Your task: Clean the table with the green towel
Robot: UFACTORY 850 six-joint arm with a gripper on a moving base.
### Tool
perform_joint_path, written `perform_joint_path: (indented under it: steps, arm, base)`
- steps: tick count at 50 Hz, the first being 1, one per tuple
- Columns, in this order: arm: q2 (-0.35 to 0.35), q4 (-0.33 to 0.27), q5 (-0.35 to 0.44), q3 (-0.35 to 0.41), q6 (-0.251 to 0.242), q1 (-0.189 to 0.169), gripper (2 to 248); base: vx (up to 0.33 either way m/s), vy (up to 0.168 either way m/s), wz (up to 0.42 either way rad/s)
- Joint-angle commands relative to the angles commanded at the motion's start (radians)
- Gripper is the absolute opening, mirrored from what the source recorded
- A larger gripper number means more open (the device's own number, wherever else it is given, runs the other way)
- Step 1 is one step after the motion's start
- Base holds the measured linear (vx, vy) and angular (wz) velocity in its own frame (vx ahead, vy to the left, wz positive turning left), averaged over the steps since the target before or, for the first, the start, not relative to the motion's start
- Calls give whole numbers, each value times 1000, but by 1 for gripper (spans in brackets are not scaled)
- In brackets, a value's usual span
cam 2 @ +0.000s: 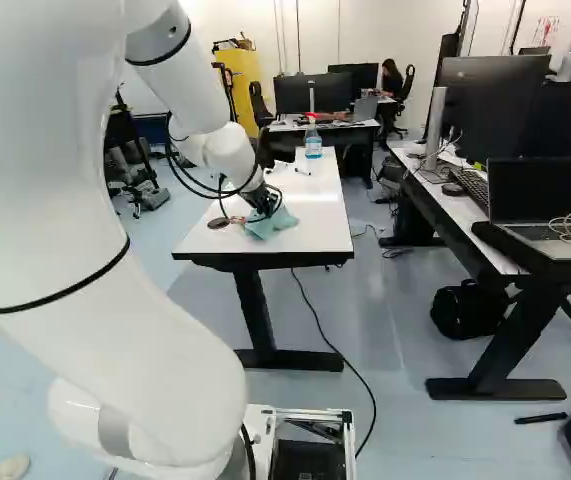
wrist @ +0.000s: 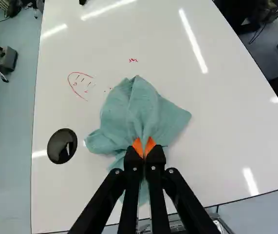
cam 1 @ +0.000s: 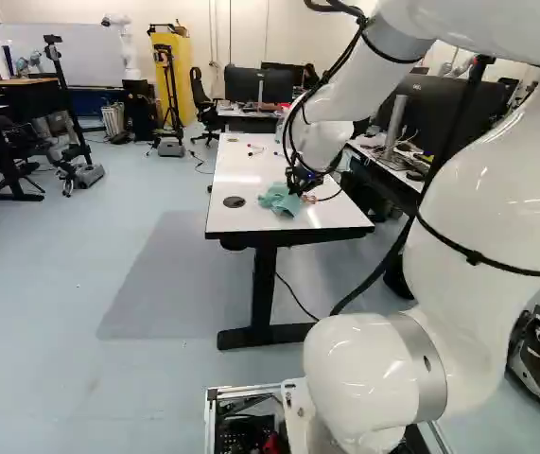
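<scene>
Green towel lies on the bench, pinched between two nearly closed fingers of the hand. One spray bottle shows in the right base view, not the wrist view.

The towel is coloured a muted blue-green, with no printed pattern, against the glossy white of the desk, which is framed in black. Beside the towel, the round cap is finished in black and the scribbled marks are drawn in red. At the towel, the end effector is coloured black, its pads orange.
</scene>
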Motion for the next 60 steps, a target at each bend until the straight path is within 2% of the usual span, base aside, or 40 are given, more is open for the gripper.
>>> perform_joint_path:
  steps: [16,28,37,60]
  arm:
    - [50,0,-11,8,0,1,24]
    - [49,0,-11,7,0,2,24]
    - [27,0,-6,-15,0,16,24]
    - [-85,0,158,-131,0,60,24]
  base:
    - [0,0,0]
    - [0,0,0]
    - [0,0,0]
    - [0,0,0]
